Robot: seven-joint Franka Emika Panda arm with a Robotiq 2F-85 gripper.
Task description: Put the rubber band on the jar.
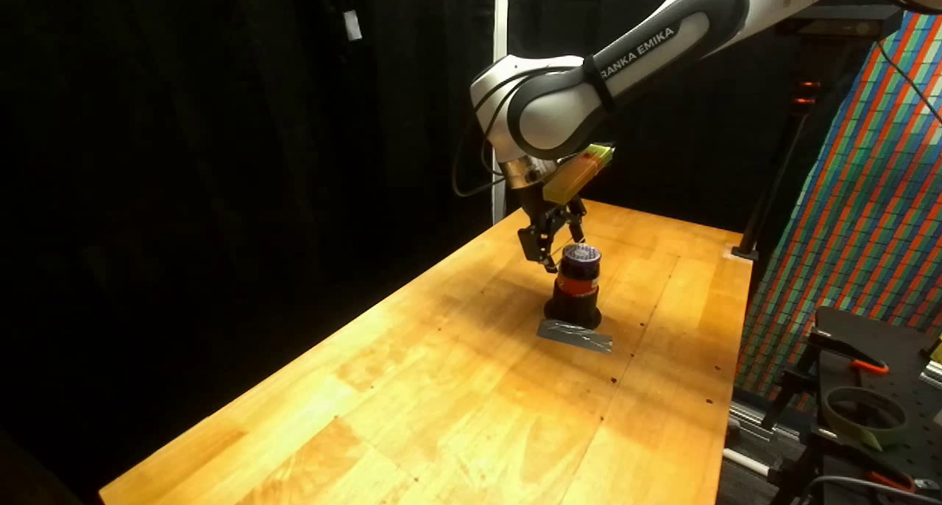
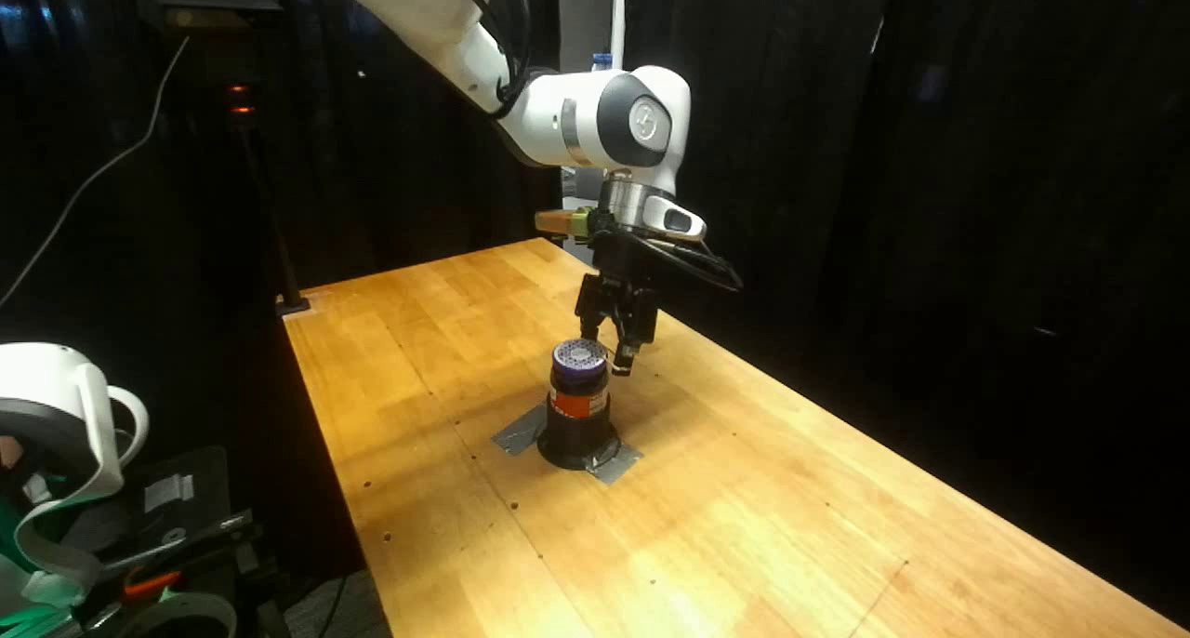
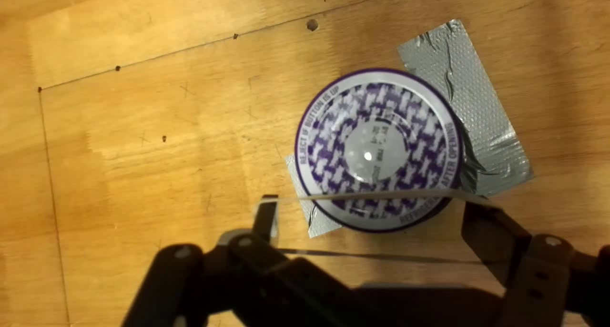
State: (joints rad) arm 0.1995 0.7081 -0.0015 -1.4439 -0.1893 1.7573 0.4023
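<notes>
The jar (image 1: 578,287) stands upright in a black flared base on the wooden table, with an orange-red label and a purple-and-white lid. It also shows in an exterior view (image 2: 578,402), and its lid fills the middle of the wrist view (image 3: 376,146). My gripper (image 1: 566,255) is open, pointing down beside the jar at about lid height; it also shows in an exterior view (image 2: 606,353) and in the wrist view (image 3: 375,203). The pale rubber band (image 3: 381,195) is stretched around both spread fingers. Its near strand crosses in front of the lid's lower part in the wrist view; contact cannot be told.
Grey tape (image 1: 574,336) lies at the foot of the black base (image 2: 578,445) on the table (image 1: 456,417). A dark stand (image 1: 765,188) rises at the table's far corner. A cart with a tape roll (image 1: 865,413) stands beside the table. A dark curtain hangs behind.
</notes>
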